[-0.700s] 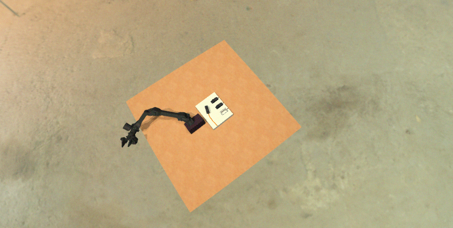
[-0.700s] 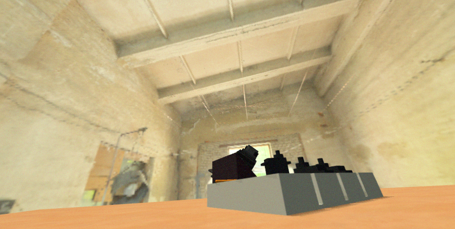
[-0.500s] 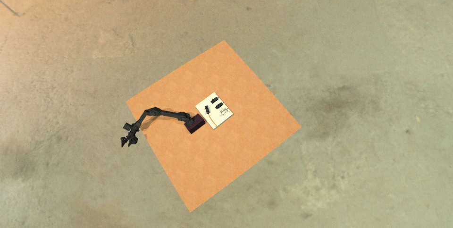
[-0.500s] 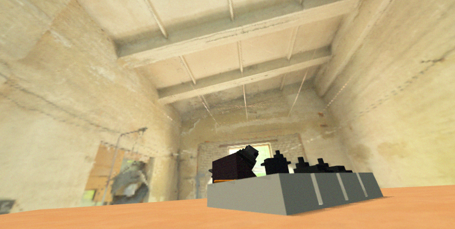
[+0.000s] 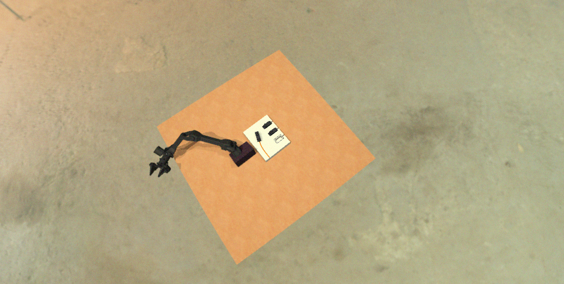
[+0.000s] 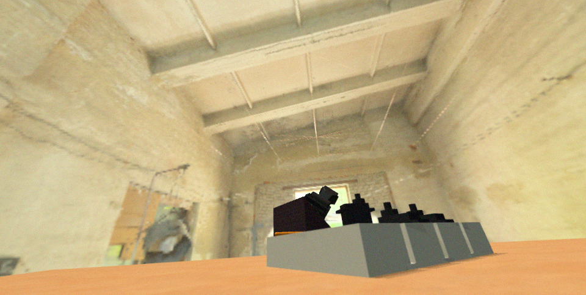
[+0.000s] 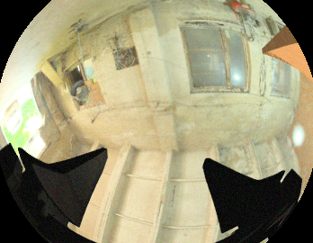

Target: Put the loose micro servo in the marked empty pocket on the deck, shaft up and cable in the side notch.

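Note:
The white deck lies on the orange mat, right beside the arm's dark base. The loose black micro servo rests on the deck's near-left part, shaft up, and stands higher than the others. Its orange cable trails toward the deck's edge. The marked empty pocket is a thin outlined rectangle at the deck's right side. My gripper is open and empty. It reaches far left, past the mat's edge and well away from the deck.
Two seated black servos sit in pockets at the back of the deck; they also show in the exterior view. The deck's grey side wall has three light vertical slots. Concrete floor surrounds the mat.

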Controlling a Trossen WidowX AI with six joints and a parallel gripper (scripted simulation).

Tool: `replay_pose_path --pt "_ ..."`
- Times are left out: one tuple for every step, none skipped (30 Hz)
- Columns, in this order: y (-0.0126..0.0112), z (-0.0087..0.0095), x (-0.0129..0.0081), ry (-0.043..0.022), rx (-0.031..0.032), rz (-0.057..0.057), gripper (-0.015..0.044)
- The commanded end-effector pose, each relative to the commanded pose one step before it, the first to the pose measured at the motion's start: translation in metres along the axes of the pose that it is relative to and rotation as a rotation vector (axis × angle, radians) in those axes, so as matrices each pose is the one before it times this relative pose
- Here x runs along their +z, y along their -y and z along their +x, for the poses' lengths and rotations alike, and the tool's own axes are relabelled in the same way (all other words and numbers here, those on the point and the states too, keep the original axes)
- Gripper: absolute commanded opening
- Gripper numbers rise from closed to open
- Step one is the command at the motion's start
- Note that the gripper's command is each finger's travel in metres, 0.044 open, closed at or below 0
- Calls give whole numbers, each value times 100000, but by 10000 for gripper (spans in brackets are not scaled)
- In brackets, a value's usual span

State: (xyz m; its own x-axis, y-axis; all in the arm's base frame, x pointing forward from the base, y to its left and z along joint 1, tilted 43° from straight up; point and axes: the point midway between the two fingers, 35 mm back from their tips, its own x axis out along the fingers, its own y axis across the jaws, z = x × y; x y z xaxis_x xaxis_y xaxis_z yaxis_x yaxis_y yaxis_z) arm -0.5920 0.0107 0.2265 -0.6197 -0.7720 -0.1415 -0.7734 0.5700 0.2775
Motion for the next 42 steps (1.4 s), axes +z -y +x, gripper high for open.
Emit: replay_pose_path --pt "-951 -1415 -471 1692 4637 -5093 440" --pt "-252 -341 -87 359 1030 -1182 440" --pt "-254 -341 -84 370 1027 -1182 440" --pt "-255 -340 -80 381 1022 -1180 440" --pt "-257 -340 -77 392 1019 -1180 440" --pt "-259 -340 -73 403 1017 -1181 440" --pt "-260 -339 -69 413 1013 -1180 440" --pt "-261 -339 -66 424 1008 -1180 440" --pt "-229 -295 -54 378 876 -1030 440" --pt "-252 -322 -56 423 955 -1128 440" --pt "-260 -331 -54 445 978 -1159 440" --pt "-266 -337 -52 463 992 -1182 440" --pt "-266 -335 -48 473 985 -1180 440" --pt "-267 -334 -44 482 978 -1177 440" --pt "-269 -335 -40 494 976 -1180 440" --pt "-251 -311 -34 468 904 -1098 440" --pt "-256 -316 -31 486 916 -1117 440" --pt "-266 -326 -29 512 942 -1154 440" --pt "-272 -332 -26 533 956 -1178 440" --pt "-273 -332 -22 544 953 -1179 440" --pt "-261 -315 -17 526 901 -1121 440" --pt "-273 -329 -15 560 937 -1172 440" --pt "-274 -329 -11 571 933 -1174 440" --pt "-275 -329 -7 582 929 -1175 440" --pt "-276 -329 -3 591 923 -1175 440" --pt "-260 -309 1 566 864 -1107 440" --pt "-254 -279 -4 493 778 -1110 440" --pt "-238 -260 -1 467 722 -1036 440" --pt "-232 -253 1 462 700 -1011 440" --pt "-255 -278 4 515 764 -1110 440" --pt "-281 -306 8 576 836 -1223 440" --pt "-304 -329 13 631 895 -1318 440" --pt "-313 -338 17 662 914 -1358 440" --pt "-298 -321 21 640 863 -1292 440" --pt "-312 -336 26 681 896 -1352 440" --pt "-316 -339 31 701 899 -1370 440" --pt "-317 -340 36 715 895 -1376 440" --pt "-318 -340 41 726 887 -1377 440" --pt "-317 -339 45 737 877 -1376 440" --pt "-299 -319 47 705 820 -1297 440" --pt "-263 -284 53 634 716 -1126 440" --pt "-131 -120 -79 67 425 -367 440"
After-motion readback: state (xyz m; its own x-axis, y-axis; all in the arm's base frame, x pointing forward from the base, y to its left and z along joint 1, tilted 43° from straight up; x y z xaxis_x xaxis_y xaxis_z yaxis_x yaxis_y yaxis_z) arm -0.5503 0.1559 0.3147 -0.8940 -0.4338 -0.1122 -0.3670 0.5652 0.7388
